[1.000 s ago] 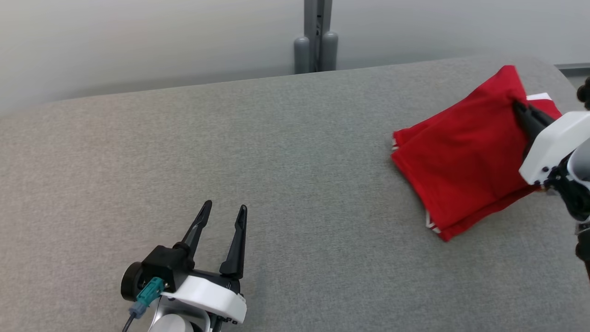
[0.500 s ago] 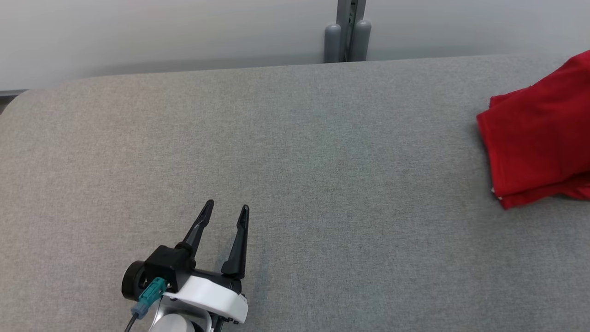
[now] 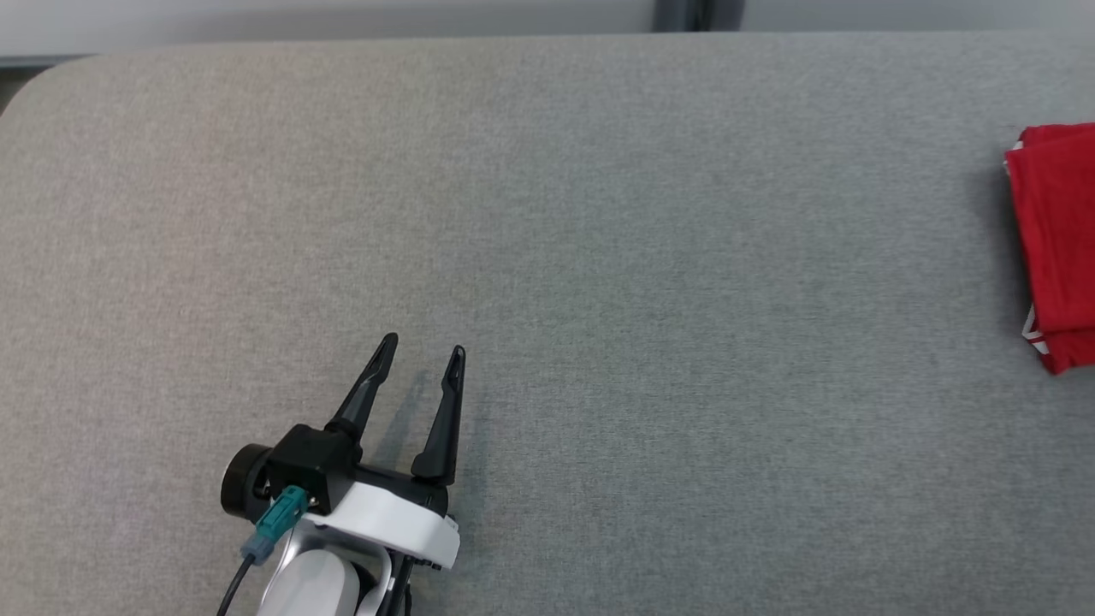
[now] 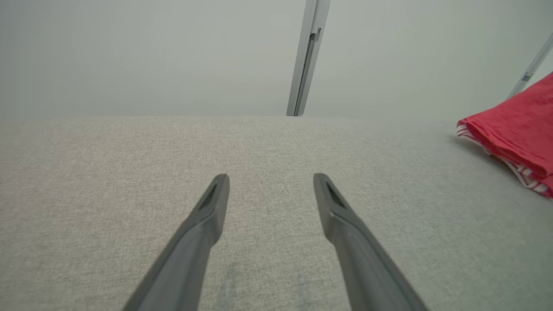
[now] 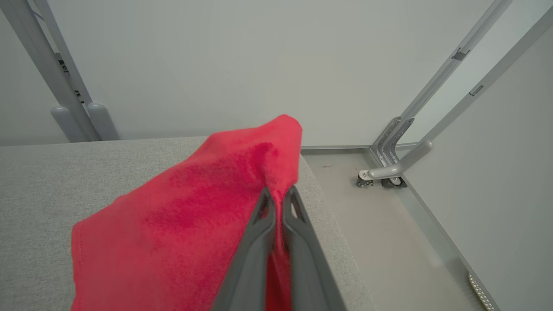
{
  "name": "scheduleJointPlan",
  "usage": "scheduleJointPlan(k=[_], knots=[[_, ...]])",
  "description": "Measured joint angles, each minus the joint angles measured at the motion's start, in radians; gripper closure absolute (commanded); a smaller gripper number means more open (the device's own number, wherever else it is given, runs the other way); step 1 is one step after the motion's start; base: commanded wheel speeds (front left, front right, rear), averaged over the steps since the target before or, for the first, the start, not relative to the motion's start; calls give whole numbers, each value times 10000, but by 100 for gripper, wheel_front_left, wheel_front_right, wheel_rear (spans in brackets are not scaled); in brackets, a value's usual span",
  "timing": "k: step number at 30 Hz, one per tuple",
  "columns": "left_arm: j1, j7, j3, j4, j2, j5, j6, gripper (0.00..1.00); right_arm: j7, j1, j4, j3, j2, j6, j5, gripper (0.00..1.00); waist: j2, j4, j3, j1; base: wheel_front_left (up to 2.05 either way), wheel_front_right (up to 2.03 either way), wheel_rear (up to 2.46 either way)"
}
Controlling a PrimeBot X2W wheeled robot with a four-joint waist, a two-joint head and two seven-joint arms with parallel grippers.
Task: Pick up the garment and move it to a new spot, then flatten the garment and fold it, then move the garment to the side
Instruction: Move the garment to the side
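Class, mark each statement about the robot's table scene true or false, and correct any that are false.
1. The left pincer is open and empty. True.
2. The right pincer is open above the garment. False: it is shut on the garment's cloth.
3. The garment is blue. False: it is red, with white-striped trim.
4. On the grey table, the garment lies well apart from the left pincer, off to its right. True.
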State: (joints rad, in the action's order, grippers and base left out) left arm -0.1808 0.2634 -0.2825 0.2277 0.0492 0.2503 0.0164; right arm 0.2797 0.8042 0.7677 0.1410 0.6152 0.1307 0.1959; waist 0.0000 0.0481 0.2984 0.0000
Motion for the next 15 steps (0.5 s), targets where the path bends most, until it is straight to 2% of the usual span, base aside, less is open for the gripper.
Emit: scheduleJointPlan(k=[12,13,14,15], knots=[[-337,0,-173,-165,2,-44,-40,0,-1103,443,1513,1524,445,2,-2495,100,0,597,935,0,0,0,0],[-341,0,-184,-169,0,-44,-42,0,-1174,477,1595,1599,477,2,-2769,73,0,635,998,0,0,0,0],[-347,0,-190,-178,2,-44,-44,0,-1323,493,1659,1724,493,2,-2987,2,0,666,1059,0,0,0,0],[-360,0,-188,-182,4,-44,-50,0,-1515,529,1691,1839,497,2,-3281,2,0,687,1117,0,0,0,0]])
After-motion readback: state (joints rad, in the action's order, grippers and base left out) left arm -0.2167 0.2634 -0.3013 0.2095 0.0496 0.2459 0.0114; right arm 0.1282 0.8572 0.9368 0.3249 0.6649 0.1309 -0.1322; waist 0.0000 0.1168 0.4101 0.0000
